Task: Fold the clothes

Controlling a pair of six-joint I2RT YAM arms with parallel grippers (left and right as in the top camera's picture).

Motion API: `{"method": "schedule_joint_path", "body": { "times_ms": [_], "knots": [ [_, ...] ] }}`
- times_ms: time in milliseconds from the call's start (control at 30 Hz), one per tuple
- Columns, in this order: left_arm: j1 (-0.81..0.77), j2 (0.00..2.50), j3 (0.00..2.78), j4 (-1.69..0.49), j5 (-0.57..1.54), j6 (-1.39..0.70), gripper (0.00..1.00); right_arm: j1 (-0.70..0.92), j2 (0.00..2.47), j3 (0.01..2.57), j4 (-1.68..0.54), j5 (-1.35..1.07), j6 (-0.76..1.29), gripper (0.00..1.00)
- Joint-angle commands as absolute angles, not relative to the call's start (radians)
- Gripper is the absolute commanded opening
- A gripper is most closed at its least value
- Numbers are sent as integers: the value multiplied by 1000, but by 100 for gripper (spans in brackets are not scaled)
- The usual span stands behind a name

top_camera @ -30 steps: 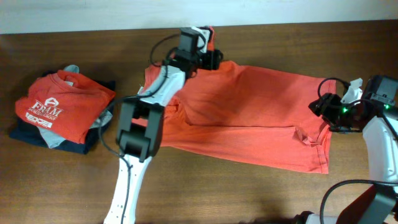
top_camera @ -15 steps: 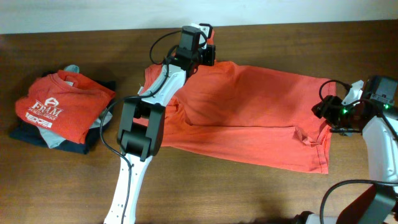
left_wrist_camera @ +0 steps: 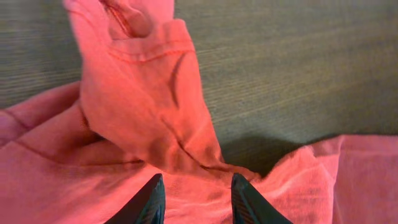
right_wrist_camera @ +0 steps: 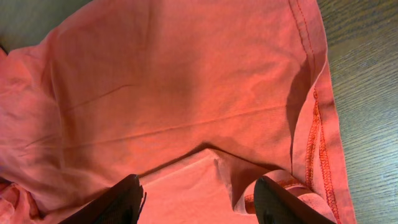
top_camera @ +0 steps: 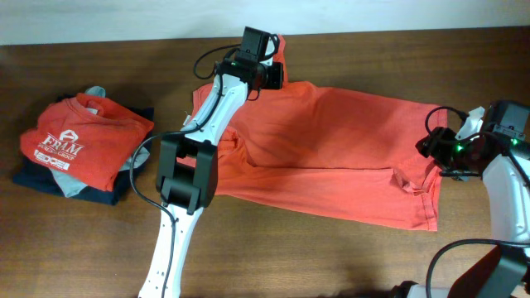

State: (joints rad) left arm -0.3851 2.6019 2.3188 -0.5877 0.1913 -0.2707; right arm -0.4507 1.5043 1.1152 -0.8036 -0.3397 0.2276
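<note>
The large coral-red T-shirt (top_camera: pixel 331 149) lies spread across the middle of the table, plain side up, with its lettering hidden. My left gripper (top_camera: pixel 267 74) is at the shirt's far left corner. In the left wrist view its fingers (left_wrist_camera: pixel 196 202) are open just above the fabric, next to a crumpled sleeve (left_wrist_camera: pixel 143 93). My right gripper (top_camera: pixel 432 149) is over the shirt's right edge. Its fingers (right_wrist_camera: pixel 199 205) are partly open above the cloth (right_wrist_camera: pixel 186 93) near a stitched hem (right_wrist_camera: pixel 314 143). The folded red tee with white "FRAM" print (top_camera: pixel 79 145) tops a stack at the left.
The stack at the left also holds a grey garment (top_camera: pixel 97 91) and navy garments (top_camera: pixel 50 184). Bare wooden table (top_camera: pixel 83 248) shows in front of the shirt and between the shirt and the stack. Cables hang from both arms.
My left gripper has moved a little toward the far left at the shirt's top corner. My right gripper shifted slightly, then held still.
</note>
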Motion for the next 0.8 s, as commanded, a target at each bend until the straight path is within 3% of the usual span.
{"method": "schedule_joint_path", "body": {
  "times_ms": [0,233,400,633,767],
  "knots": [
    [-384,2612,2323,-581,147,-324,35,-445,1495,1129,-804,-328,217,63],
    [-384,2661,2323,-584,126,-352,36,-445,1495,1129,-804,-328,217,63],
    [-383,2661,2323,-550,125,-352,44,-445,1495,1129,-804,-327,217,63],
    [-384,2661,2323,-466,107,-351,44,-445,1495,1129,-804,-328,217,63],
    [-384,2661,2323,-452,107,-351,35,-445,1495,1129,-804,-327,217,63]
  ]
}}
